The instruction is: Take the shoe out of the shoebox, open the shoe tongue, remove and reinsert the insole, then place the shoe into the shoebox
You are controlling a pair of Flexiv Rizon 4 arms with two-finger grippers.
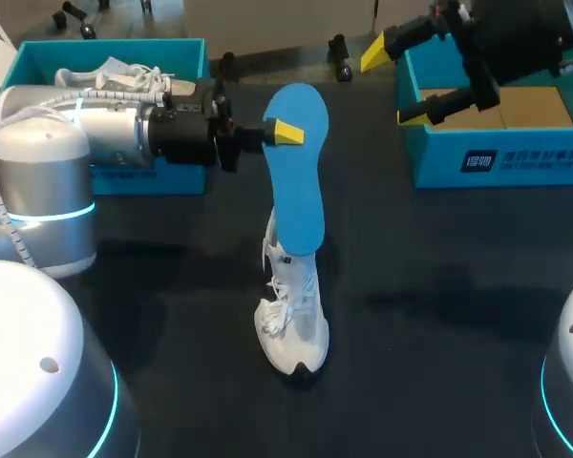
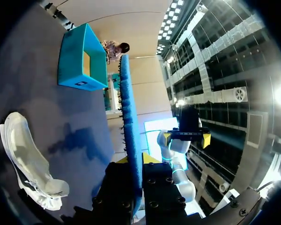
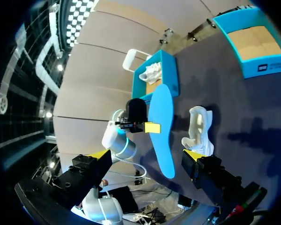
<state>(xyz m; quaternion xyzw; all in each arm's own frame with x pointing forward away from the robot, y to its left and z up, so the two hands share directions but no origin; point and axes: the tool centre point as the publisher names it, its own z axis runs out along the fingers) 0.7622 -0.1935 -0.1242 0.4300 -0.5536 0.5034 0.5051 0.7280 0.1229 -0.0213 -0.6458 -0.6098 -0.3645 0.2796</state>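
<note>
The left arm (image 1: 95, 138) is stretched level from the table's left edge toward its far middle. The left gripper (image 1: 285, 134) is closed on the blue insole (image 1: 299, 191), which is pinched from both sides between the yellow-tipped fingers (image 2: 150, 158). The right arm (image 1: 516, 38) is held raised over the table's far right corner. The right gripper (image 1: 390, 84) is seen wide open, with nothing gripped. Its wrist appears to be angled toward the table's middle, though the arm is partly cut off.

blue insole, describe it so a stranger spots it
On the dark table sits the white lace-up sneaker. Held aloft near it in the left arm's jaws is the flat blue foam insole: a thin foot-shaped sheet, unlike the teal cardboard shoeboxes.
</note>
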